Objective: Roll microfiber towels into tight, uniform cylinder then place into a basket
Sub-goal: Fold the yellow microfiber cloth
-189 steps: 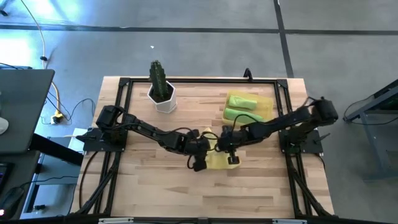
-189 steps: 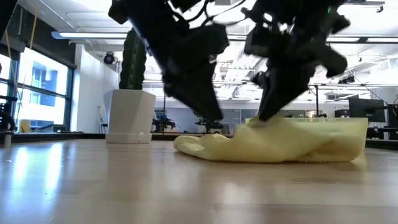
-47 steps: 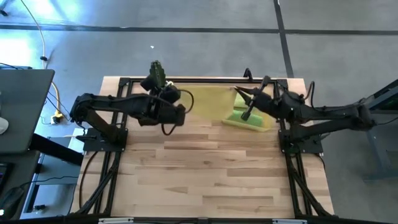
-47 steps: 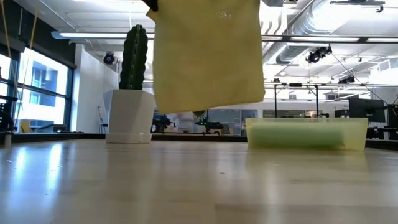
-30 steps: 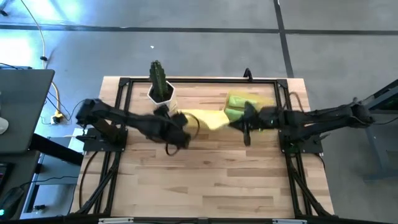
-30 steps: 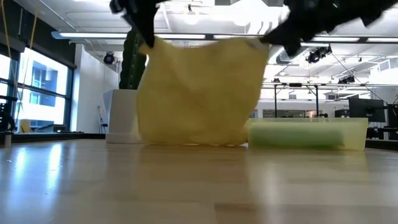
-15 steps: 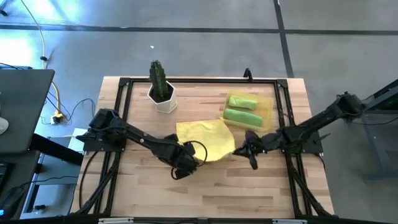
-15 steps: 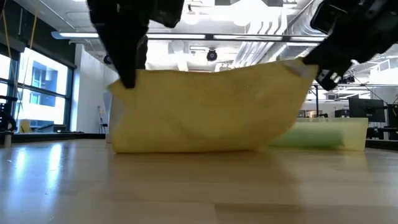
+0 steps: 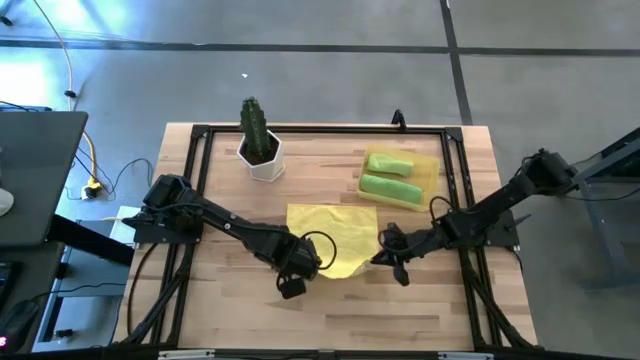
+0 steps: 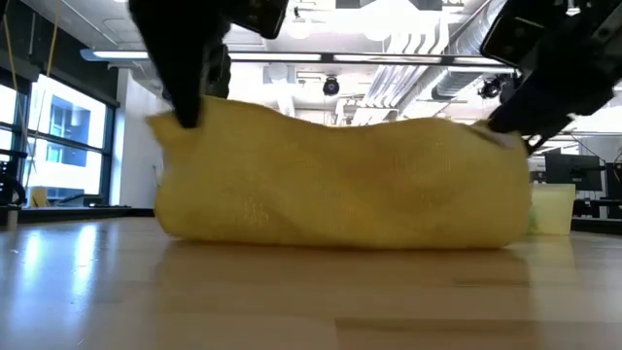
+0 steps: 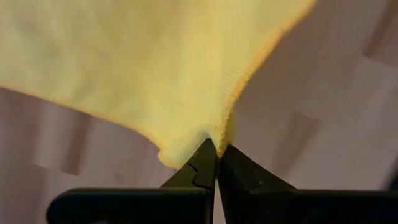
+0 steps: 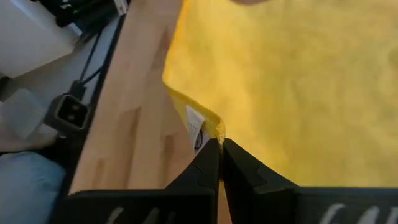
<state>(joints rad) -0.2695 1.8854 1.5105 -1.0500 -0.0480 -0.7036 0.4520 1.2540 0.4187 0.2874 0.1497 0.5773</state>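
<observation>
The yellow towel (image 9: 330, 235) is being laid flat on the worktop (image 9: 400, 300), in front of the basket (image 9: 432, 178) and just clear of it. This is the spreading step that precedes rolling.

- Left hand (image 9: 300, 272): clenched on the towel's near corner farther from the basket.
- Right hand (image 9: 388, 252): clenched on the opposite near corner, where a small white label (image 12: 196, 133) shows beside its fingertips.

In the low view the near edge hangs raised between the two hands; the far part rests on the worktop.

Next move, as judged: lower both corners, release, and smooth the cloth before rolling from one edge.

The basket already holds two rolled green towels (image 9: 390, 175). A white pot with a cactus (image 9: 259, 150) stands beside the basket, well apart from the yellow towel. Nothing obstructs the rolling area.
</observation>
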